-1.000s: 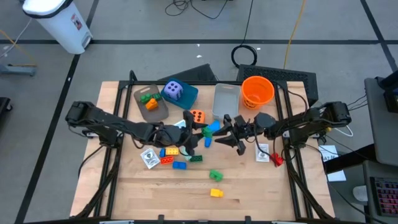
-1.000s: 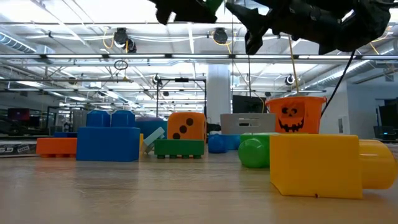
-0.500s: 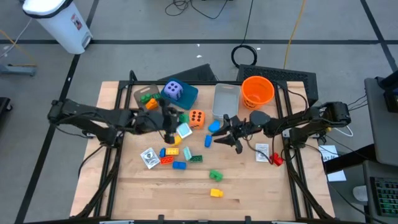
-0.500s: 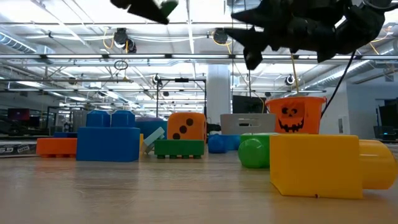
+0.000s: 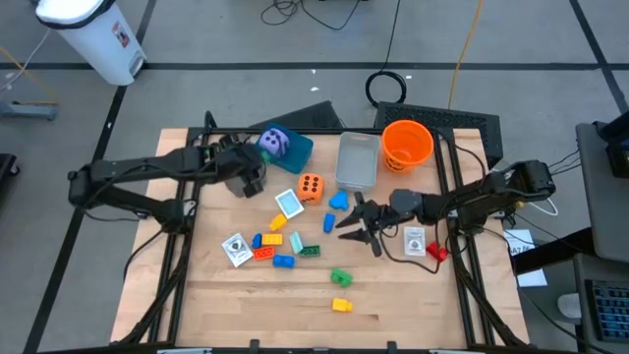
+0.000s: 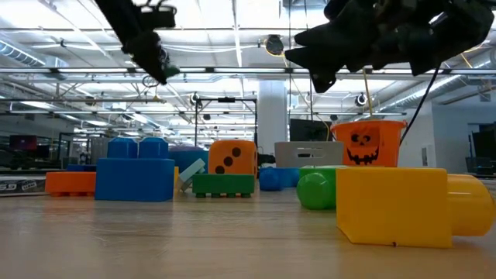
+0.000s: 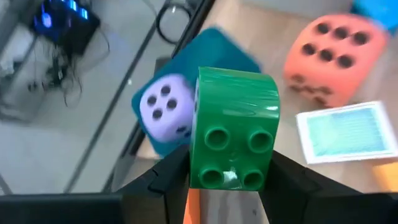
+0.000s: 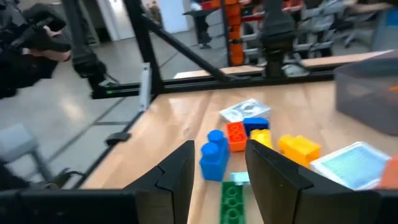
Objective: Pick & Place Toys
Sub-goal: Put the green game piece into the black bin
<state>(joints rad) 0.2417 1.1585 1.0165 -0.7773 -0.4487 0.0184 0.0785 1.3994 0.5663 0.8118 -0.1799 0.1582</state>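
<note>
Table [image 5: 413,295] first: your scattered bricks lie mid-board. Left gripper [image 7: 230,180], raised near the purple die [image 5: 274,142] at the table's far side, pinches a green brick [image 7: 234,127]. Right gripper [image 5: 346,222] hovers by the blue brick [image 5: 329,224], fingers parted, nothing between them.

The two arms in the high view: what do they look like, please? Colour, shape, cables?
Both arms are dark, nearly black, slim and jointed, built of thin segments. The left gripper and the right gripper each end in two dark, tapered fingers. Black cables run along the right arm, and a small red part sits near its base. No markings are legible.
</note>
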